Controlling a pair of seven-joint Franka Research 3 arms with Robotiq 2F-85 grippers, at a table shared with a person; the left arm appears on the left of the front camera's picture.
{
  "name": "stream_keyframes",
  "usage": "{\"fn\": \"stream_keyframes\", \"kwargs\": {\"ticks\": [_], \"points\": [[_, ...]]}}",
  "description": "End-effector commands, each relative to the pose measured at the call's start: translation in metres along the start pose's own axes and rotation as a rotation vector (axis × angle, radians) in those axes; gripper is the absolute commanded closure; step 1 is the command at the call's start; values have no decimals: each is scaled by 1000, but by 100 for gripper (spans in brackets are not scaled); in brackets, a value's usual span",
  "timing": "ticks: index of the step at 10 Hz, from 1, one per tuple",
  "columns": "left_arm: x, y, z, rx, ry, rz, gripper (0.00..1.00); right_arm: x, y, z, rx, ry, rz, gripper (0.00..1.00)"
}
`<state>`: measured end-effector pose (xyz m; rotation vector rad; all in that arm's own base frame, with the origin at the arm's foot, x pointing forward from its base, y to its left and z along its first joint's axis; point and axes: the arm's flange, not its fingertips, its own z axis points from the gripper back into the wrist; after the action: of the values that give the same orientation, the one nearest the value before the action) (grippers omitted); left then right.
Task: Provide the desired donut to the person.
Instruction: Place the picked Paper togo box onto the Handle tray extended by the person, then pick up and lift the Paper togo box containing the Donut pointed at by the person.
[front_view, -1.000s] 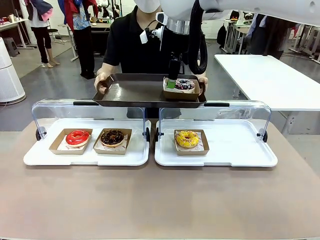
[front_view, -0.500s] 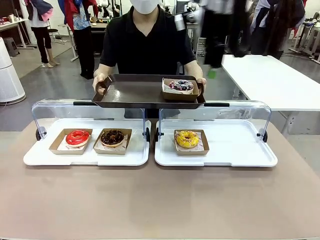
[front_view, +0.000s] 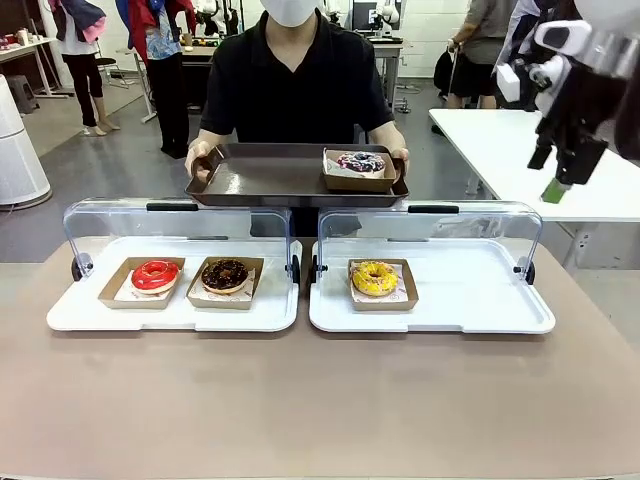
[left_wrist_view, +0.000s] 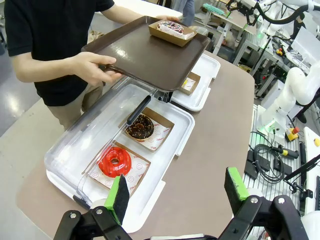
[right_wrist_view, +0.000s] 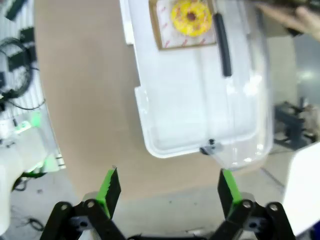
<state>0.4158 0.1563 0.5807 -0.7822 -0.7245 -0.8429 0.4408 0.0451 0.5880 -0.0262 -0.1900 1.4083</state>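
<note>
Right pincer had swung off the tray and out to the side, wide and empty; left pincer wide too. The dark-frosted donut sat boxed on that tray, held by the person, so the handover looked done

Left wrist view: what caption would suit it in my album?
Open left tool above a red donut and a chocolate donut; a person holds a tray bearing a boxed donut.
</note>
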Motion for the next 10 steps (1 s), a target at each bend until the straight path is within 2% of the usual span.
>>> {"fn": "stream_keyframes", "kwargs": {"ticks": [1,3,4,10], "points": [[0,-1,1,-1,-5,-4,0,-6,6,-7,1,-43,-20,0],[0,-1,1,-1,-5,-4,0,4,-5,-7,-32,-23,-40,0],[0,-1,1,-1,-5,-4,0,-12,0,-8,13,-3,-25,0],[0,-1,1,-1,-5,-4,0,-12,0,-8,13,-3,-25,0]]}}
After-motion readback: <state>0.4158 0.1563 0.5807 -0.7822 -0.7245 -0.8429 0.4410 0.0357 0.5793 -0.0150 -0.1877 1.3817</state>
